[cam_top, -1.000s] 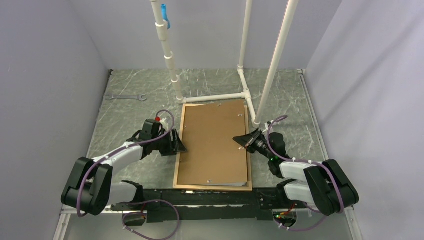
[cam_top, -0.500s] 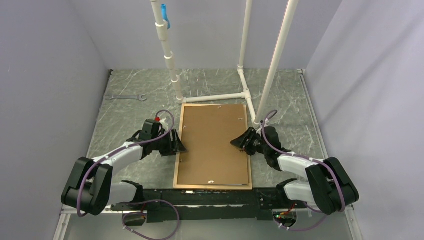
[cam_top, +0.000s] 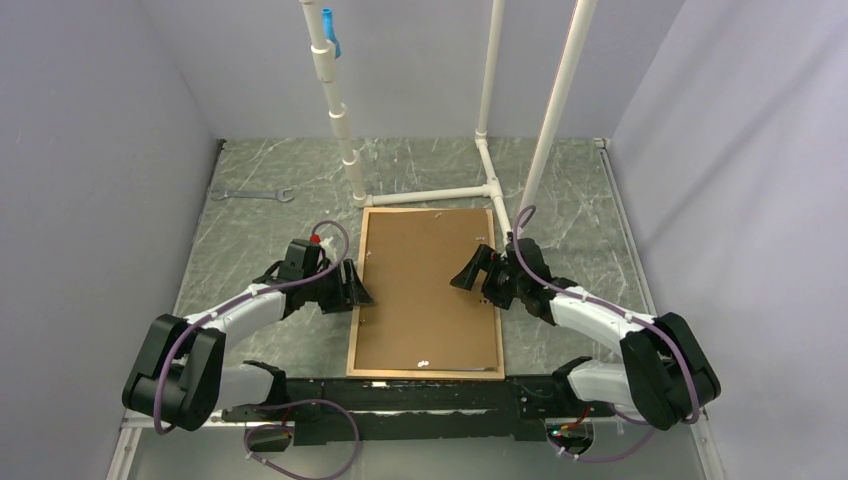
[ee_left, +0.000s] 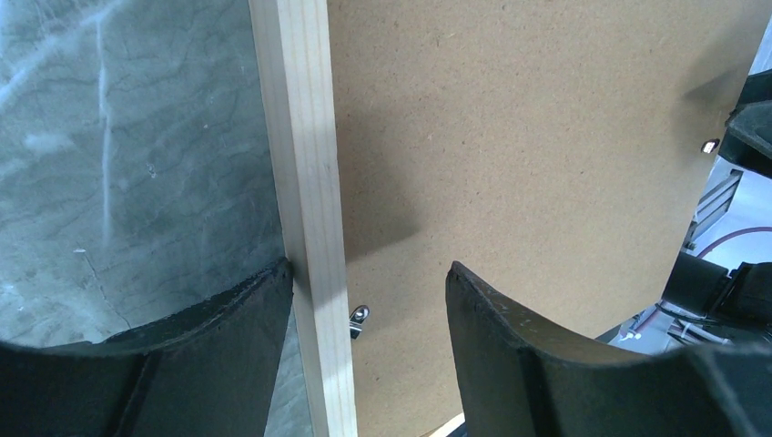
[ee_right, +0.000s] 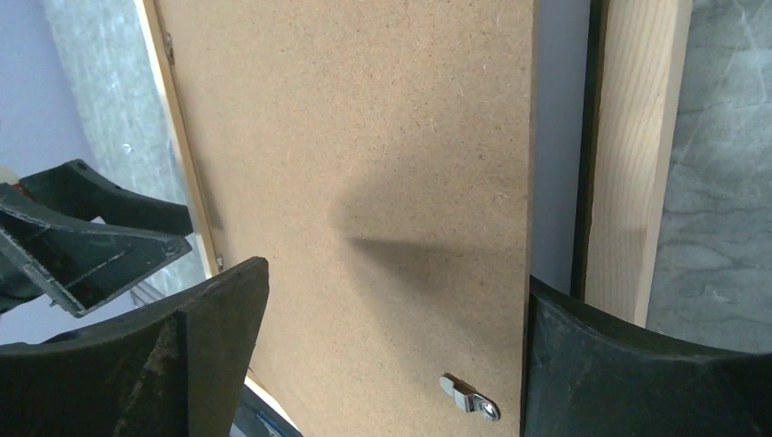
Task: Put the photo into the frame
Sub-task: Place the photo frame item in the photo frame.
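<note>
Near the middle of the marbled grey desk (cam_top: 270, 240), close to its near edge, the frame (cam_top: 352, 345) lies flat with its long sides running from near to far. A brown hardboard backing panel (cam_top: 425, 300) sits inside it and covers almost the whole opening, so the photo cannot be made out. In the right wrist view a narrow pale strip shows between the panel's right edge and the frame's right wooden strip; what it is cannot be told.

The left claw (cam_top: 358, 285) is at the frame's left strip with its jaws spread. One finger (ee_left: 228, 337) rests against the strip's outer side on the desk, and the other hangs over the panel, apart from the strip. A small metal clip (ee_left: 360, 317) lies just inside the strip between them.

The right claw (cam_top: 468, 270) hovers over the panel's right part with its jaws spread wide and pinching nothing; another clip (ee_right: 472, 396) lies between its fingers.

Beyond the frame's far edge stands a white pipe structure (cam_top: 440, 195). A wrench (cam_top: 252, 194) lies near the desk's far left corner.
</note>
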